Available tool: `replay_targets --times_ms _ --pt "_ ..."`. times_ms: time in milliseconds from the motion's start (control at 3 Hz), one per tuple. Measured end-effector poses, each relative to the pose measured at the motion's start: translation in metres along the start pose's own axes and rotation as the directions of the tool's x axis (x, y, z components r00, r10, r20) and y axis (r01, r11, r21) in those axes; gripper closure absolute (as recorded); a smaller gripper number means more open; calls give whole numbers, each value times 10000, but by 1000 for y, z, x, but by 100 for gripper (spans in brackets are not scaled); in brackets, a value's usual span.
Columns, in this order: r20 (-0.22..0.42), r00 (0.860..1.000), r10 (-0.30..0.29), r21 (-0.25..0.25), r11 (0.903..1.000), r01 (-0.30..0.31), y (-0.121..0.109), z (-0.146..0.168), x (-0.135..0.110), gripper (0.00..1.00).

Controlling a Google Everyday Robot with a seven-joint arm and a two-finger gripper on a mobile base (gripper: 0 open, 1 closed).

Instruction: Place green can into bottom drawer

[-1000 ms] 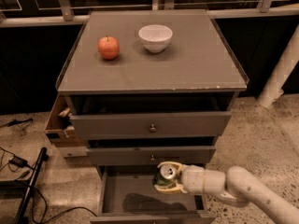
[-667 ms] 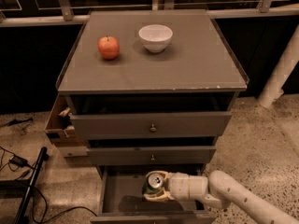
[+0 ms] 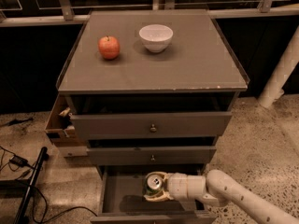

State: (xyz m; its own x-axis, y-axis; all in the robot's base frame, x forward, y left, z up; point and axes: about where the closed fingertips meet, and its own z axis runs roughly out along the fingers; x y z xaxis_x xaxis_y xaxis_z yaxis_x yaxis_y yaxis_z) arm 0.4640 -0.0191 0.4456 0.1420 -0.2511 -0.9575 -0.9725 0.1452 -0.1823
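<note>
High front camera, downward — gripper holds green can over bottom drawer.

gripper, green can, leftward over bottom drawer

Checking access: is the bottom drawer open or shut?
Open: the bottom drawer is pulled out, floor showing; the gripper holds the green can over it.

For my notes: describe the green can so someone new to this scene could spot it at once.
Find the grey cabinet and drop to its open bottom drawer, below two knobbed drawers. There the gripper, on an arm from the right, holds the green can in its fingers. It is the only silver-topped cylinder; the apple and white bowl sit on the cabinet top.
</note>
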Motion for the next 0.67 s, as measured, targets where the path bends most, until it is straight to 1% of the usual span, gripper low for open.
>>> replay_targets --times_ms 333,667 --pt "-453 9978 -483 -182 9987 475 -8 11 32 100" --pt "-690 9949 -732 -372 9968 708 -19 26 67 100"
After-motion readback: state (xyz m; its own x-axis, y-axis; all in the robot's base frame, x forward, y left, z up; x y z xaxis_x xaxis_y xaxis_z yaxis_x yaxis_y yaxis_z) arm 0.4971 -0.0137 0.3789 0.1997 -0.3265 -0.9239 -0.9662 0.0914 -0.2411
